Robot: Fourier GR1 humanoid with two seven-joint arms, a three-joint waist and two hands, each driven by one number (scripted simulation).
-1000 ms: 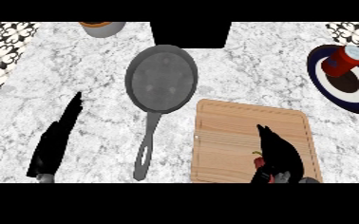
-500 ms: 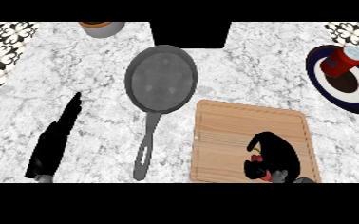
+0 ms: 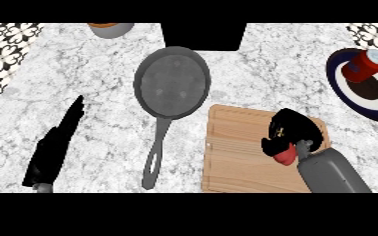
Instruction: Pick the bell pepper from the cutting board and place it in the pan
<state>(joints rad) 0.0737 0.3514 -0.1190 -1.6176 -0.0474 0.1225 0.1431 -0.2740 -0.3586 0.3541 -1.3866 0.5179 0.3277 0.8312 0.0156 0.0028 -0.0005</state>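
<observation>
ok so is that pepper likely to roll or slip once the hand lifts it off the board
Probably won't slip: the right hand curls over most of the bell pepper, only a red edge showing. Its rounded look suggests it could roll if released on the flat cutting board. Likely light, since one hand covers it.

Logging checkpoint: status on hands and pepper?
Right hand curled on pepper, over cutting board. Left hand open, resting at left. Pan just left of board.

Marbled counter (image 3: 96,80) bears a grey pan (image 3: 171,82), wooden cutting board (image 3: 236,152), dark plate (image 3: 341,87), grey vessel (image 3: 111,29)
</observation>
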